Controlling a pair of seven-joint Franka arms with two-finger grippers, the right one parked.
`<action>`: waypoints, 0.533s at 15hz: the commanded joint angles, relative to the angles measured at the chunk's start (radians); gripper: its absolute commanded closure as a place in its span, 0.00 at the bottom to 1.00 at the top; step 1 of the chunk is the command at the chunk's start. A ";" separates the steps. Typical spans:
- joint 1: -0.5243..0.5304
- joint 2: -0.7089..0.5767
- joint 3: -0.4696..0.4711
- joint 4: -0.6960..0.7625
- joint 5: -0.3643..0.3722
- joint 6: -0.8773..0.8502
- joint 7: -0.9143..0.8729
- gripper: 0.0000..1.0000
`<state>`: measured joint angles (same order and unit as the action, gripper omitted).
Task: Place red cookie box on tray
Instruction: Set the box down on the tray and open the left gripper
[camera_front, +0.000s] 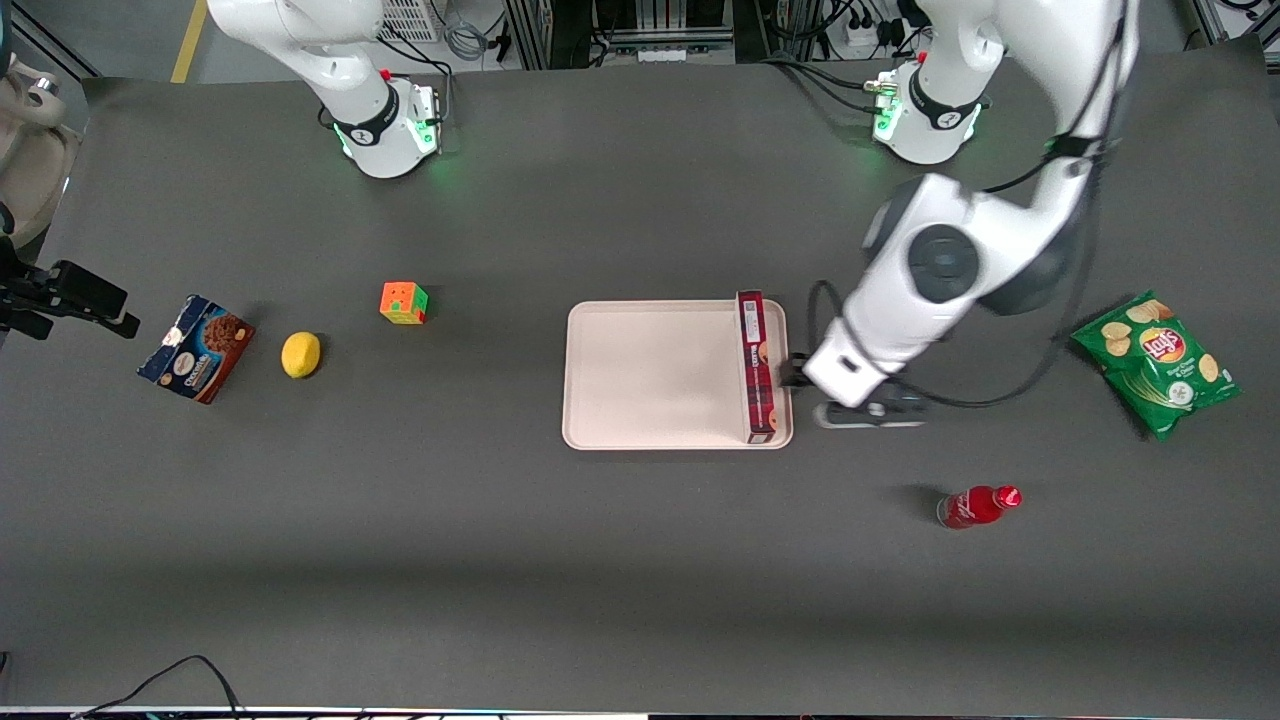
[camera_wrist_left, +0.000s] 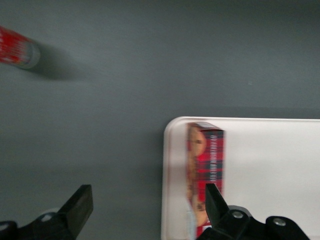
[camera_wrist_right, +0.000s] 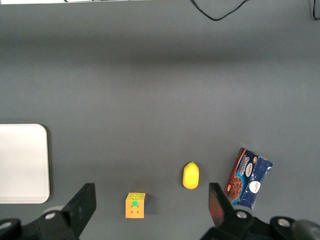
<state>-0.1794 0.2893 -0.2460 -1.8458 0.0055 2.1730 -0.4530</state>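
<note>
Front view, red bottle (camera_front: 978, 507): nearest the camera, lying on its side on the dark table (camera_front: 500, 560), at about 4 o'clock from the tray, well apart from it.
Tray (camera_front: 650, 375): pale pink, flat on the table near the middle, its long sides running 9 to 3 o'clock.
Red cookie box (camera_front: 756, 365): on the tray, standing on a long narrow edge, stretched 12 to 6 o'clock, hugging the tray's 3 o'clock rim. It's in there, folks!
Gripper (camera_front: 795, 372): at the box's 3 o'clock, just beside its middle, over the tray's rim.
Left wrist view, gripper (camera_wrist_left: 147, 197): claw spread wide apart, nothing held; one finger (camera_wrist_left: 214, 200) shows at the red cookie box (camera_wrist_left: 206, 170), contact cannot be told, the other hangs over bare table outside the tray (camera_wrist_left: 270, 165). The red bottle (camera_wrist_left: 15, 47) shows well away.
Green chips bag (camera_front: 1155, 362): flat on the table toward the working arm's end, at 3 o'clock from the tray.
Lemon (camera_front: 301, 354): toward the parked arm's end, at 9 o'clock from the tray.
Blue cookie box (camera_front: 196, 348): at the lemon's 9 o'clock, near it.
Puzzle cube (camera_front: 403, 302): farthest of the lot, at the lemon's 2 o'clock.
</note>
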 joint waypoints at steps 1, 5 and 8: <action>0.027 -0.094 0.092 0.023 -0.022 -0.163 0.190 0.00; 0.044 -0.191 0.206 0.030 -0.015 -0.309 0.362 0.00; 0.086 -0.271 0.241 0.019 -0.007 -0.392 0.437 0.00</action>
<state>-0.1237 0.1009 -0.0249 -1.8079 0.0014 1.8482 -0.0952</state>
